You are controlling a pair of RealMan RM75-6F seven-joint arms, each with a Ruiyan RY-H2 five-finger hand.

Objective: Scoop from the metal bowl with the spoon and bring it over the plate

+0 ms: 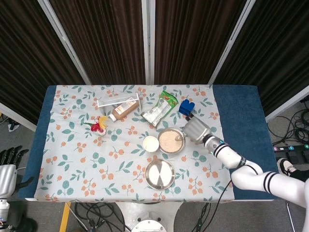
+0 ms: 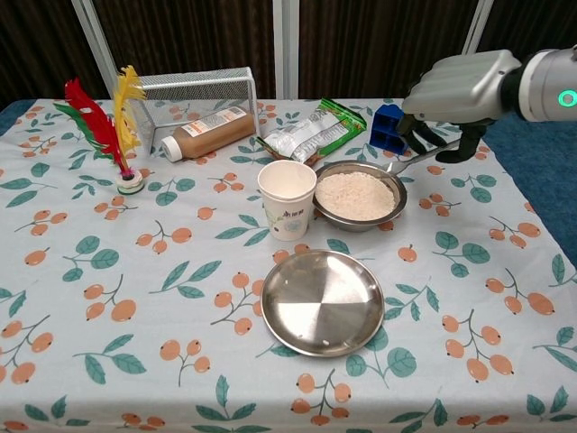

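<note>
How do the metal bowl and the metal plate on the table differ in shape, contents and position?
The metal bowl is deep with raised sides; the metal plate is shallow and nearly flat. The bowl holds a pale grainy filling; the plate holds nothing. The bowl sits farther from the robot, beside the paper cup; the plate lies nearer, in front of both. Both are round and shiny metal.

A: What covers the table (image 2: 541, 153)?

B: A pale floral tablecloth (image 2: 108, 271) with orange berries; blue shows at the right edge.

A: And on it?

B: Near the front edge, a round metal plate (image 2: 323, 302). Behind it, a metal bowl of pale grains (image 2: 358, 195) and a white paper cup (image 2: 287, 199). Toward the far edge: a wire mesh basket (image 2: 194, 95), a brown bottle (image 2: 207, 133), a green-and-white packet (image 2: 315, 129), a blue block (image 2: 393, 127). Left, a red-and-yellow feather shuttlecock (image 2: 113, 131).
</note>
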